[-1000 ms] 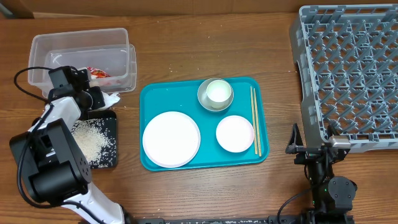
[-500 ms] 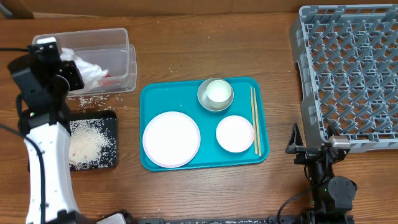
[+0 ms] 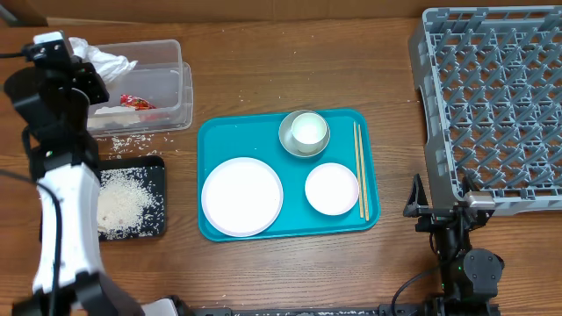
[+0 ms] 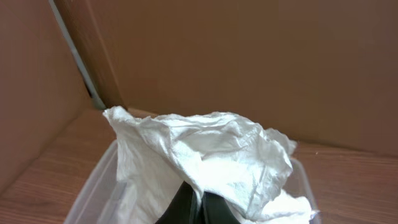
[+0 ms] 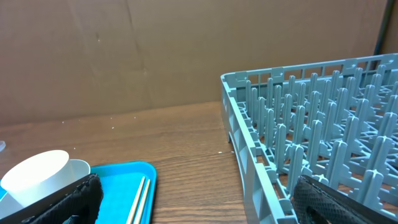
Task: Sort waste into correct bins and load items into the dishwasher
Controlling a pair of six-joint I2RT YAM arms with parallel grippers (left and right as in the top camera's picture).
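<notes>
My left gripper [image 3: 90, 72] is shut on the crumpled white napkin [image 3: 105, 60], held above the back left corner of the clear tub [image 3: 167, 53]. In the left wrist view the napkin [image 4: 205, 149] drapes over the shut fingertips, with the tub's rim [image 4: 87, 196] below. A red wrapper [image 3: 137, 102] lies inside the tub. Rice fills the black tray [image 3: 156, 167]. The large plate [image 3: 241, 196], small dish [image 3: 332, 189], bowl [image 3: 304, 132] and chopsticks [image 3: 359, 167] rest on the teal tray [image 3: 211, 132]. My right gripper [image 5: 199, 208] stands open and empty beside the dish rack [image 3: 496, 105].
Loose rice grains [image 3: 123, 140] are scattered on the wood between the tub and the black tray. The rack's near wall [image 5: 249, 155] is close to the right gripper's right finger. A cardboard wall [image 5: 155, 56] closes off the back of the table.
My left arm has risen from beside the black tray and swung back over the clear tub, carrying the napkin. The right arm has not moved.
</notes>
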